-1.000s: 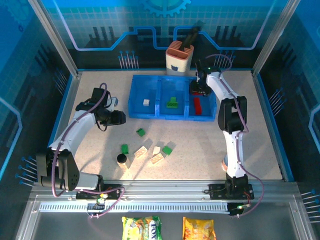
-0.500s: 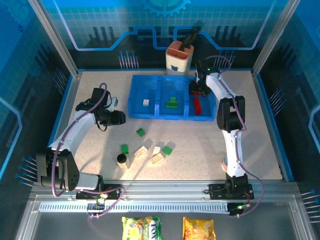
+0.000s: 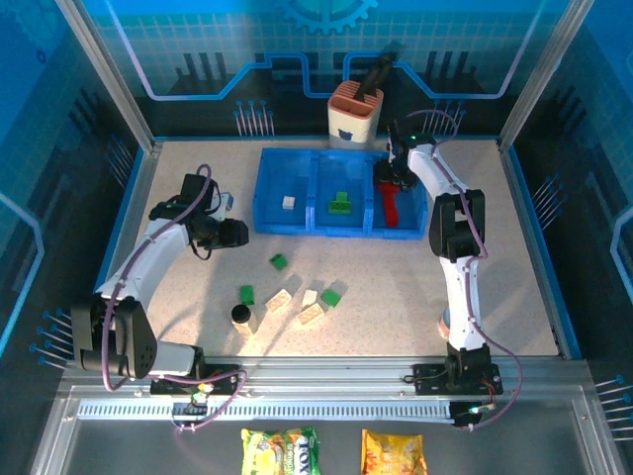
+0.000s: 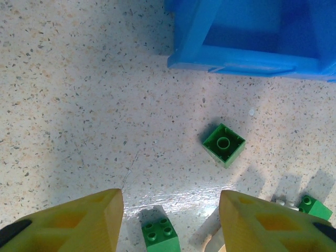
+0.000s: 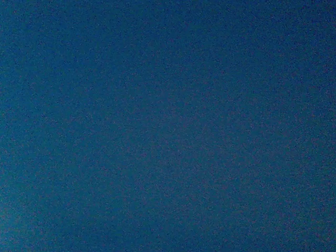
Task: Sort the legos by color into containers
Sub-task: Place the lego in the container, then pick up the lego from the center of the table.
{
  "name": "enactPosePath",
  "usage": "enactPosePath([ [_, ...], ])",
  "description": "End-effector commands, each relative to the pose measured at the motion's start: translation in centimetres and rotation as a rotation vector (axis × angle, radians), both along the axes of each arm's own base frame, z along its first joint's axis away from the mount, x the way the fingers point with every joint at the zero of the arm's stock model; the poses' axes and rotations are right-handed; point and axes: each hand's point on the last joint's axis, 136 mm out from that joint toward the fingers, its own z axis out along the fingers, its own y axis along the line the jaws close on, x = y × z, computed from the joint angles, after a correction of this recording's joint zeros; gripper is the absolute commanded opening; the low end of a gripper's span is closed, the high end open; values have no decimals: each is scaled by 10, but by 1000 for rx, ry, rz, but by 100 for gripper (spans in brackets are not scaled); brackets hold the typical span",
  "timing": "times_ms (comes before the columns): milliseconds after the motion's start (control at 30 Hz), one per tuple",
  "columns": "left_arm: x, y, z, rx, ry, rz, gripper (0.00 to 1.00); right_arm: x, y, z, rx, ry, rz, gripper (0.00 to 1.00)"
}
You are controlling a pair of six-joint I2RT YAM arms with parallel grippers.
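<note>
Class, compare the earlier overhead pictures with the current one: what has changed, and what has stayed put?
The right gripper over the tray's right compartment barely shifted, and the red lego beneath it now looks longer, perhaps a second one let go; too small to be sure. The left gripper, the loose legos on the table and the black cylinder stayed put.

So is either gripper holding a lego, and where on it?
Left gripper: nothing, fingers apart above the table. Right gripper: over the tray's right compartment by the red legos; a hold cannot be told.
</note>
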Motion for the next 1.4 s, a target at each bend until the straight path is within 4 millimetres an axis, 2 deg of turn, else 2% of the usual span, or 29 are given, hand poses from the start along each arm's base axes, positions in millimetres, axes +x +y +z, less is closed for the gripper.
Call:
enactPosePath([
  [0, -7, 0, 13, -27, -9, 23, 52, -5, 0, -3, 29, 25, 3, 74],
  [267, -11, -6, 27, -74, -29, 42, 52, -7, 1, 28, 42, -14, 8, 74],
  [400, -10, -10, 33, -101, -42, 59, 52, -10, 0, 50, 44, -38, 7, 74],
  [467, -11, -14, 33, -118, -41, 59, 52, -13, -1, 56, 44, -42, 4, 74],
  [500, -11, -16, 33, -121, -40, 60, 52, -15, -1, 69, 48, -62, 4, 74],
  [633, -11, -21, 30, -124, -42, 63, 52, -24, 1, 88, 60, -81, 10, 74],
  [833, -8, -30, 26, -115, -39, 63, 52, -49, 4, 107, 72, -96, 23, 74],
  [1000, -4, -42, 15, -72, -14, 33, 52, -81, 7, 122, 82, -116, 26, 73],
  [1267, 4, -64, -5, 8, 30, -2, 52, -137, 2, 130, 95, -123, 9, 74],
  [1367, 8, -66, -12, 39, 53, 38, 51, -155, -3, 133, 90, -125, -4, 74],
])
